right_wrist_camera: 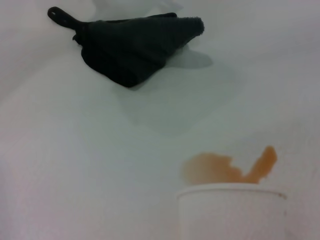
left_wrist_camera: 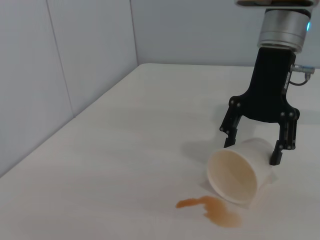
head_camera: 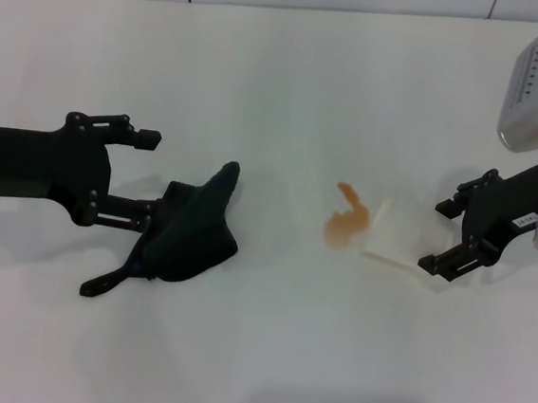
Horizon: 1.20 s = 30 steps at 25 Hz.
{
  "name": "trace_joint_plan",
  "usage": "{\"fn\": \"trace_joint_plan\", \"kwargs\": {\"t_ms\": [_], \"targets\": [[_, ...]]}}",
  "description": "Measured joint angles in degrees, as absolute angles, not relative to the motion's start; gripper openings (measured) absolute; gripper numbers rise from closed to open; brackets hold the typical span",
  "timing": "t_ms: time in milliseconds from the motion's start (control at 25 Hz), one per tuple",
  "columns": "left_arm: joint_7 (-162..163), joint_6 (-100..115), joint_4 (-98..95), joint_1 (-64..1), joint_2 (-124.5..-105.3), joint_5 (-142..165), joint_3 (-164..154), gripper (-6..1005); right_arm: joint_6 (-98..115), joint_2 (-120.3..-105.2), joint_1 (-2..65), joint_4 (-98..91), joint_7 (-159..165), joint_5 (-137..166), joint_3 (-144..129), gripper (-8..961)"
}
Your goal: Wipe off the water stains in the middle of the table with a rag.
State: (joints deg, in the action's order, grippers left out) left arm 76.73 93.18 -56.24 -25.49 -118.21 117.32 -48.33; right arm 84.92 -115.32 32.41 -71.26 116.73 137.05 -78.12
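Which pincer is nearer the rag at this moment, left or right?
Left. The left pincer is at the rag, its lower finger above the cloth. The right pincer is far across the table, open around the tipped white cup beyond the water stains.

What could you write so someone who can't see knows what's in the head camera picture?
An orange-brown spill sits mid-table on a white table, beside a tipped white cup. The left end effector, open, reaches a crumpled black rag at the left. The right end effector, open, is just beside the cup.
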Motion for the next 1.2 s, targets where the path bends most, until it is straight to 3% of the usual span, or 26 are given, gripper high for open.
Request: {"fn": "trace_joint_plan", "kwargs": {"t_ms": [800,1200], "targets": [[76.64,93.1,-56.26,-25.49,-118.21,117.32,-48.25,863,83.41,-115.34,32.61,-71.19,120.38,138.53,-79.72,822],[76.64,93.07,-56.39,-25.43,-118.21,117.24,-48.25,863,83.39,-115.36,32.26,-71.85,120.48,138.23,-79.35,723]]}}
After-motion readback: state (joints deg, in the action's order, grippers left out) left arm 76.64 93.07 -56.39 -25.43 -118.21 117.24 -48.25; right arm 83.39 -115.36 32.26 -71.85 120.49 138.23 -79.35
